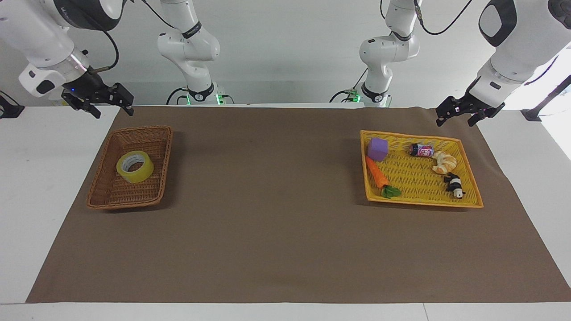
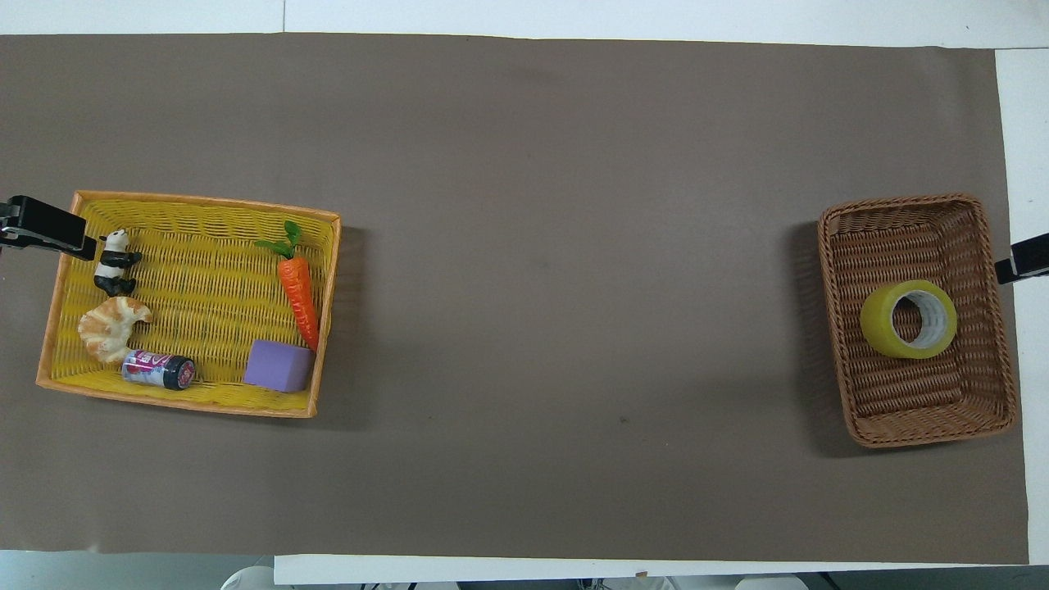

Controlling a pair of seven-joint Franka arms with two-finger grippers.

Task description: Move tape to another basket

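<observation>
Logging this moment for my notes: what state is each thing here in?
tape: lying flat in the brown wicker basket, ungripped
small jar: on its side in the yellow tray
carrot: lying in the tray
right gripper: open, empty
left gripper: open, empty

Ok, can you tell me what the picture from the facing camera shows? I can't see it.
A yellow roll of tape lies in a brown wicker basket; neither open gripper, right gripper or left gripper, touches anything. A yellow tray holds small toys.
</observation>
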